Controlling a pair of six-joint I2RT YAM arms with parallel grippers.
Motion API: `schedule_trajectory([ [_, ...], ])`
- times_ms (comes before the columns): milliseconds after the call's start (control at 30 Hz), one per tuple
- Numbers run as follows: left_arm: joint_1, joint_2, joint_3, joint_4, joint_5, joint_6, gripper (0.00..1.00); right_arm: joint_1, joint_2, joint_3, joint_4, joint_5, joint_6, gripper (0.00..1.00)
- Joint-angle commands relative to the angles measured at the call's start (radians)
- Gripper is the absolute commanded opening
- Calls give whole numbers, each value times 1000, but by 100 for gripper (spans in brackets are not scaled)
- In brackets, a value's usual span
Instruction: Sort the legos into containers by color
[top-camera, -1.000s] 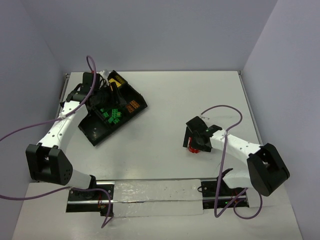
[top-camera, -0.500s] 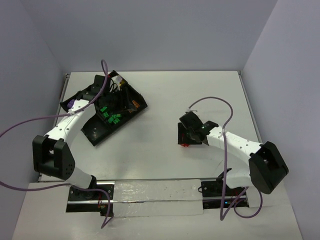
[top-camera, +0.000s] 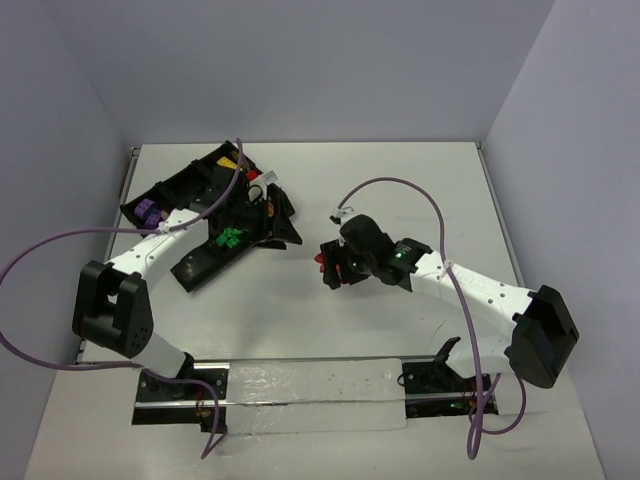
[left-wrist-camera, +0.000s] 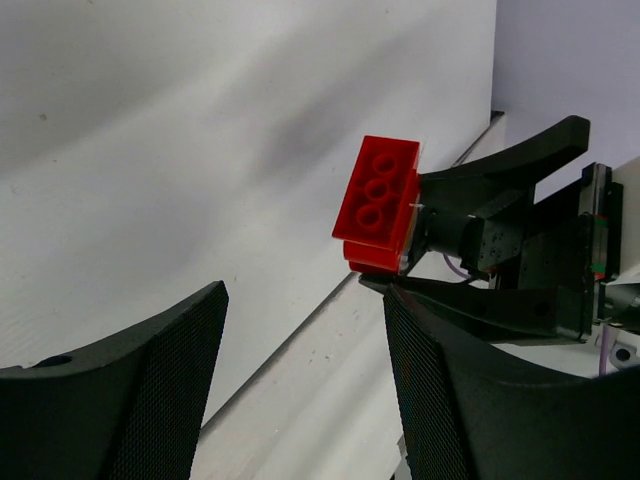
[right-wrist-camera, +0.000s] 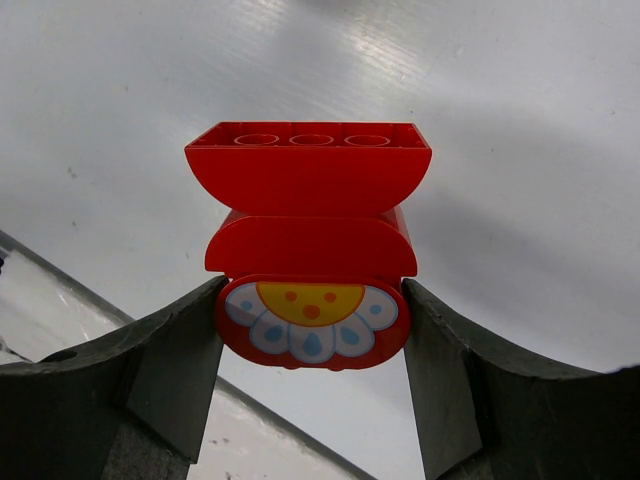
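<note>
Two arms meet over the white table (top-camera: 420, 190), just right of the black divided tray (top-camera: 195, 268). The right gripper (right-wrist-camera: 312, 318) pinches a red brick (right-wrist-camera: 310, 205) between its two dark fingers (right-wrist-camera: 180, 360), which press on the brick's opposite sides. The only marking that can be made out is a printed daisy on the brick's rounded end: a yellow half-disc with orange dots, ringed by white petals that each carry a blue drop. Three round sockets show on the far face of the brick. Seen from above, the right arm stretches from its base toward the tray with a purple cable (top-camera: 400, 185) looping over it, and the red brick (top-camera: 320, 262) sits at its tip, outside the tray and near the tray's right corner. The left arm rises along the tray's near-left side and bends across the tray, with its wrist above the right-hand compartments. The left gripper (left-wrist-camera: 305, 300) points out past the tray's right edge with its fingers spread wide and nothing between them. In its wrist view the red brick (left-wrist-camera: 378, 205) hangs ahead of the gap, apart from both pads. Inside the tray, green bricks (top-camera: 229, 237) lie in a middle compartment, and a purple brick (top-camera: 148, 210) lies in the compartment at the left corner.
</note>
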Motion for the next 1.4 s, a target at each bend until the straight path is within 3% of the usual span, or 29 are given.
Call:
schedule_trajectory([
  [0, -15, 3, -6, 105, 107, -19, 72, 23, -32, 43, 11, -11, -34, 33],
  [200, -43, 16, -59, 220, 171, -89, 73, 36, -21, 57, 10, -20, -38, 34],
  [433, -68, 56, -29, 167, 155, -35, 73, 48, -25, 83, 5, -50, -52, 34],
  [867, -120, 119, -8, 213, 235, -60, 71, 60, -11, 103, -12, -41, -70, 34],
  [1000, -122, 125, -12, 244, 253, -88, 56, 60, -7, 103, -14, -31, -72, 34],
  [1133, -124, 120, -15, 260, 263, -96, 30, 60, -9, 97, -9, -28, -70, 34],
  [1233, -124, 128, 3, 218, 237, -79, 1, 60, -8, 93, -11, -13, -62, 35],
  [1300, -123, 137, 13, 196, 224, -71, 0, 60, -9, 89, -9, 8, -51, 46],
  [1367, -122, 134, 14, 191, 207, -72, 0, 61, -12, 94, -17, 28, -42, 73],
])
